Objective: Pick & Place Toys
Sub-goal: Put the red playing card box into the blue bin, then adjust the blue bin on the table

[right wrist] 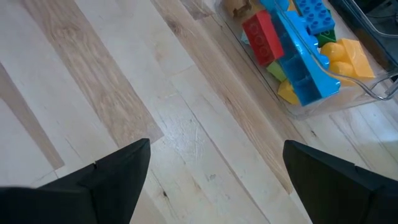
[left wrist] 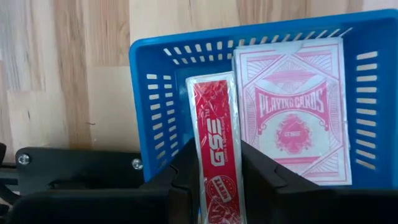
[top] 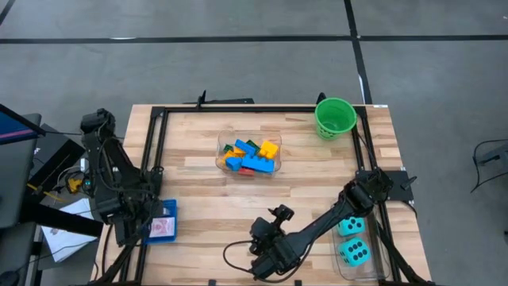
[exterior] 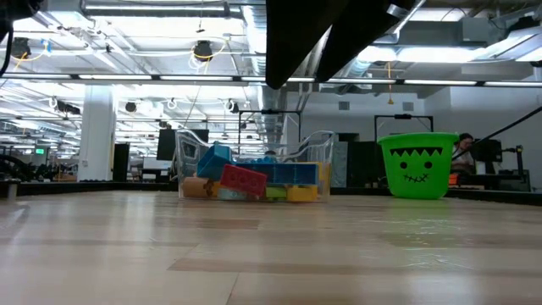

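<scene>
In the left wrist view my left gripper [left wrist: 214, 171] is shut on a red card pack [left wrist: 213, 134], over the blue tray [left wrist: 149, 99] at the table's near left [top: 163, 221]. A second pack [left wrist: 291, 109], white and red, lies flat in that tray. Coloured bricks [top: 250, 155] fill a clear tub [exterior: 254, 178] at the table's middle. Two teal dice [top: 352, 241] sit in a clear tub at the near right. My right gripper [right wrist: 216, 146] stands open above bare wood near the front edge [top: 266, 232], facing the brick tub. My left gripper pinches the red pack between its two fingers [left wrist: 186, 168], one on each broad face, with the narrow side [left wrist: 214, 149] turned toward the camera. The fingers come from above, pointing steeply down and lying along the pack. Its lower end [left wrist: 210, 84] reaches into the tray; I cannot tell whether it touches the floor.
A green bucket [top: 335, 117] with a face on it [exterior: 417, 165] stands at the far right corner. A black frame [top: 155, 151] runs along the table's edges. Bare wood lies between the tray and the brick tub.
</scene>
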`<action>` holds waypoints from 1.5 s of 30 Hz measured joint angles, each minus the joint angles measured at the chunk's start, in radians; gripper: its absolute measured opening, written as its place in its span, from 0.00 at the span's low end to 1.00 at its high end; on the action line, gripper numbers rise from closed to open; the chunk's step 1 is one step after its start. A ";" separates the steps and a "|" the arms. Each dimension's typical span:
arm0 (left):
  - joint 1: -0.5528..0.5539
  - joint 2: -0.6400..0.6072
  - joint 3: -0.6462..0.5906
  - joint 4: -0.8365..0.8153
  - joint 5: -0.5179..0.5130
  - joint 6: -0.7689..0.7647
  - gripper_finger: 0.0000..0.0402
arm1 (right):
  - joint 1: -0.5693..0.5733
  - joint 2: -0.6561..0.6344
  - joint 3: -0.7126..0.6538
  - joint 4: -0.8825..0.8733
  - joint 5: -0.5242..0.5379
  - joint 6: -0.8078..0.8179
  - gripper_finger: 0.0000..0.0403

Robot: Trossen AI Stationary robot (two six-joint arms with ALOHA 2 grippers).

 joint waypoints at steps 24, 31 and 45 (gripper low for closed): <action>-0.023 0.000 0.000 0.026 0.033 -0.184 0.35 | 0.001 0.000 0.000 0.019 -0.003 -0.009 0.89; -0.023 0.000 0.000 0.023 0.033 -0.198 0.48 | 0.001 0.000 0.000 0.019 -0.004 -0.010 0.89; -0.023 -0.001 0.000 0.019 0.050 -0.228 0.79 | 0.001 0.000 0.000 0.026 -0.004 -0.010 0.89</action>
